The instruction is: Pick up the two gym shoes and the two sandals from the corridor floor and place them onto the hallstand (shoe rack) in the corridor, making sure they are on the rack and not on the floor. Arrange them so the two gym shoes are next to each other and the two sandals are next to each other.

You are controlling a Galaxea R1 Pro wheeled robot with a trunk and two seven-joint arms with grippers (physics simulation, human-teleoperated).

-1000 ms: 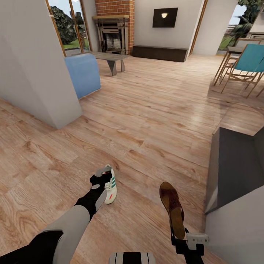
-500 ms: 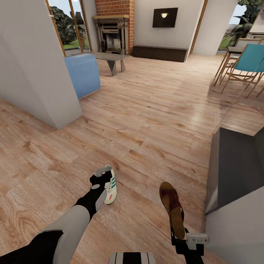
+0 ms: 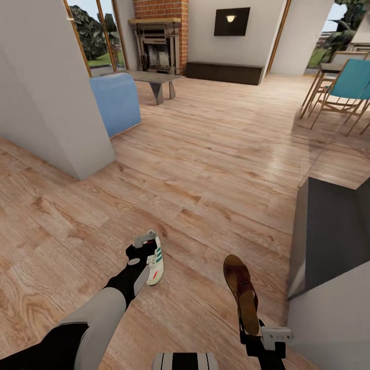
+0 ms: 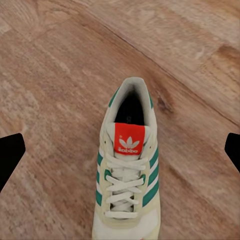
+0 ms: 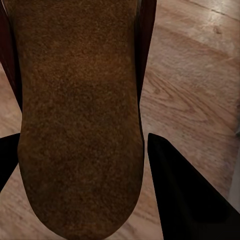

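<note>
Covering the whole room, a light brown plank floor runs from the corridor toward a brick fireplace at 12 o'clock of the head view. A white wall corner is seen at 10 o'clock, with one blue seat and one low table beyond it; teal chairs stand at 2 o'clock. A dark grey unit is seen at 4 o'clock.

One sneaker is counted, white with green stripes, at 7 o'clock, at the left gripper. In the left wrist view the sneaker lies between widely parted fingers and is touched by neither.

One sandal is counted, at 5 o'clock above the floor, its heel end held by the right gripper. Its brown sole is clamped between the fingers.
</note>
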